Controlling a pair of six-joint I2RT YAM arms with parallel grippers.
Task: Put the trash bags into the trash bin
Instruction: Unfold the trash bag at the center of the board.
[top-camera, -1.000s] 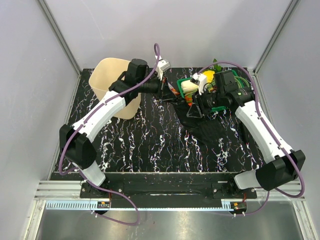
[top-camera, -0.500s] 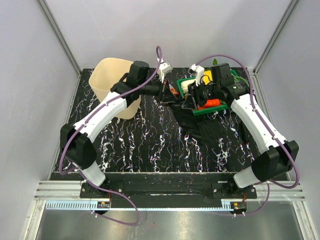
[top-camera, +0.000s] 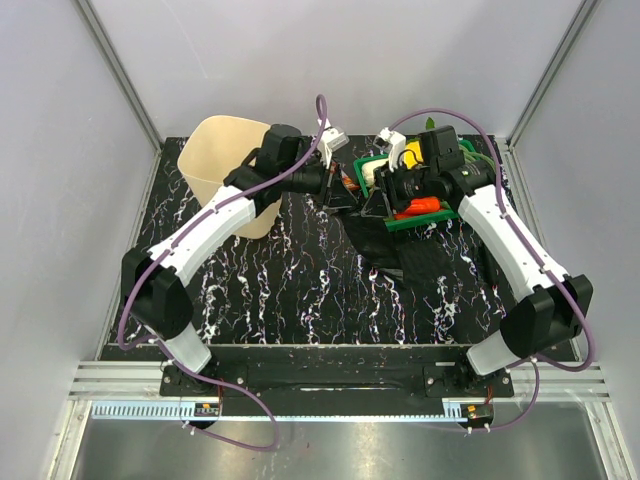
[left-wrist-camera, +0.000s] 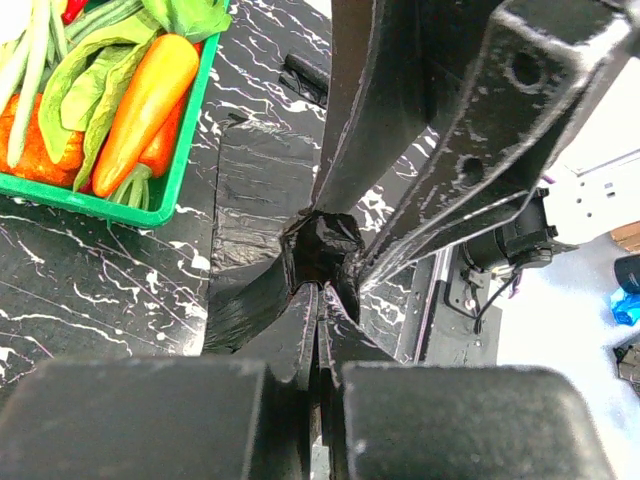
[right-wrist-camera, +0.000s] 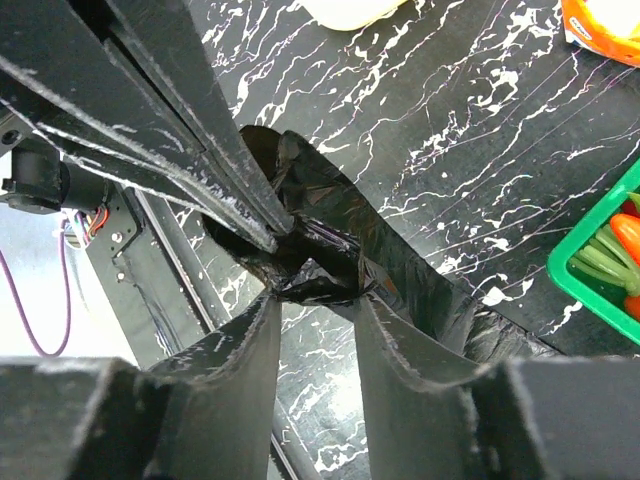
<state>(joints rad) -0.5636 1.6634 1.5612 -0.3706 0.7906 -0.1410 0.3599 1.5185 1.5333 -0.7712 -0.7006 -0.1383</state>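
Your left pincer (left-wrist-camera: 318, 320) is pressed together on a gathered fold of the trash bag (top-camera: 405, 255), the black plastic nipped right at its fingertips. Your right pincer (right-wrist-camera: 318, 310) meets it head-on from the other side. Its fingers stand partly spread, and the tips sit against either side of the same crumpled knot of plastic, so both pincers have hold of one bunch.

From above, you see the two pincers nearly touching over the middle of the far half of the surface (top-camera: 300, 290). The held fold is raised into a small peak between them. The rest of the bag hangs down from that peak and lies as a wide, floppy sheet on the surface, towards your right arm and just in front of the green tray (left-wrist-camera: 185, 150).

The tray holds leafy greens and an orange vegetable (left-wrist-camera: 145, 95), and the sheet runs right up beside its near wall. The trash bin (top-camera: 215, 160) stands upright at the far left corner, behind your left arm's forearm and well apart from the bag. None of the bag is in it.
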